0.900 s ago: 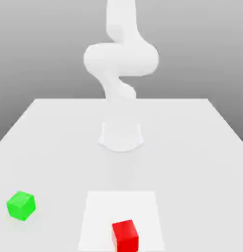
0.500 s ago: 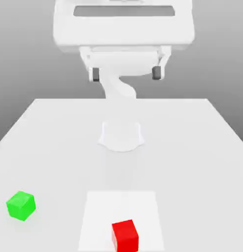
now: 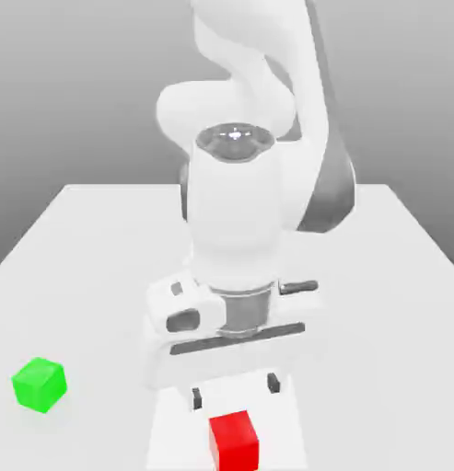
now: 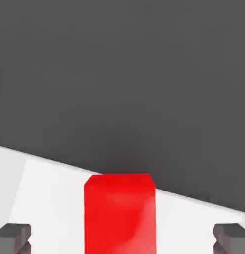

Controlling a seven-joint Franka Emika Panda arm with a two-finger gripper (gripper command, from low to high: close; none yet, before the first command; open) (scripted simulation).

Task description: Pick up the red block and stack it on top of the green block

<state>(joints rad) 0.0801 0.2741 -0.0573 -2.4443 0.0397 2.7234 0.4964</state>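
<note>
Two blocks set well apart on the table
The red block [image 3: 234, 441] is placed directly below the gripper [image 3: 235, 390]; the green block [image 3: 39, 384] is set toward the exterior view's left

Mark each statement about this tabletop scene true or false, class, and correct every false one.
1. The small bright red cube sits on top of the small bright green cube. False: both rest on the white table, well apart.
2. The hand hangs open above the red cube. True.
3. The green cube lies toward the exterior view's right. False: it lies toward that view's left.
4. The hand's fingers stand on either side of the red cube without gripping it. True.
5. The red cube is lifted off the table. False: it rests on a paler square patch.
</note>
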